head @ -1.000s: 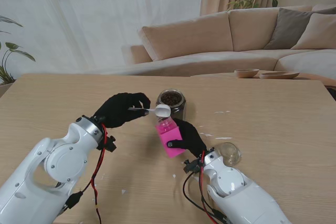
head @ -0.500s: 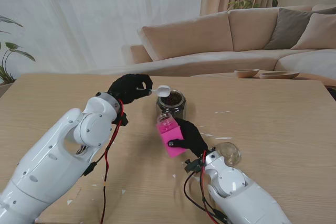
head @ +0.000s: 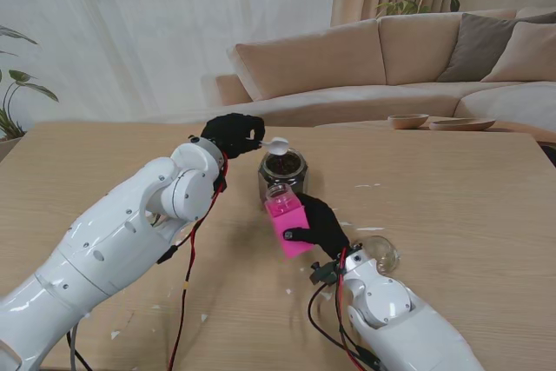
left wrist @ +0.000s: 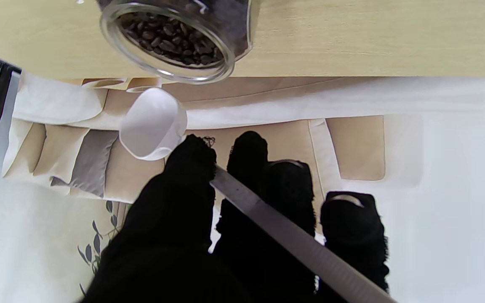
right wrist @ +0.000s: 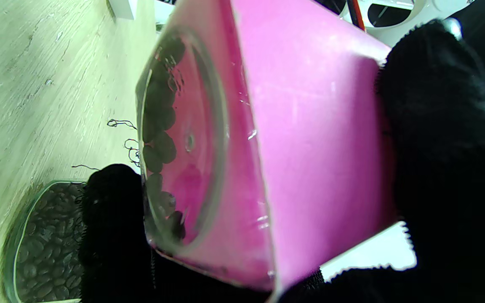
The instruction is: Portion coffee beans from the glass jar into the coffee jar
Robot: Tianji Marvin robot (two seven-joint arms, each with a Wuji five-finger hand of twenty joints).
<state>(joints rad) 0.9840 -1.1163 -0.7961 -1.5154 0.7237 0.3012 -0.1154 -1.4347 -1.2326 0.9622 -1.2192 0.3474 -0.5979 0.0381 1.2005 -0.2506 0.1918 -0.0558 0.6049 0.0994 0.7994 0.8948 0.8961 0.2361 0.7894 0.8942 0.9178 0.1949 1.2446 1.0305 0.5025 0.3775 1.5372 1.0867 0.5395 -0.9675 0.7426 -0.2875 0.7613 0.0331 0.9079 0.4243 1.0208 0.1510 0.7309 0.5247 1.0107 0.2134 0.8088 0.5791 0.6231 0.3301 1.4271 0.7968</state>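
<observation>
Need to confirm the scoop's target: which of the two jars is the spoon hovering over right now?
The clear glass jar full of dark beans, standing on the table. The spoon in the left hand is above its mouth. The pink jar, held tilted in the right hand, sits nearer me.

On the table (head: 452, 171), the glass jar (head: 283, 169) stands near centre with beans (left wrist: 171, 38) in it. The spoon (head: 278, 144) hangs over its rim at 12 o'clock. The coffee jar (head: 287, 221) is at its 6 o'clock, tilted; a lid (head: 380, 252) lies at 4 o'clock.
</observation>
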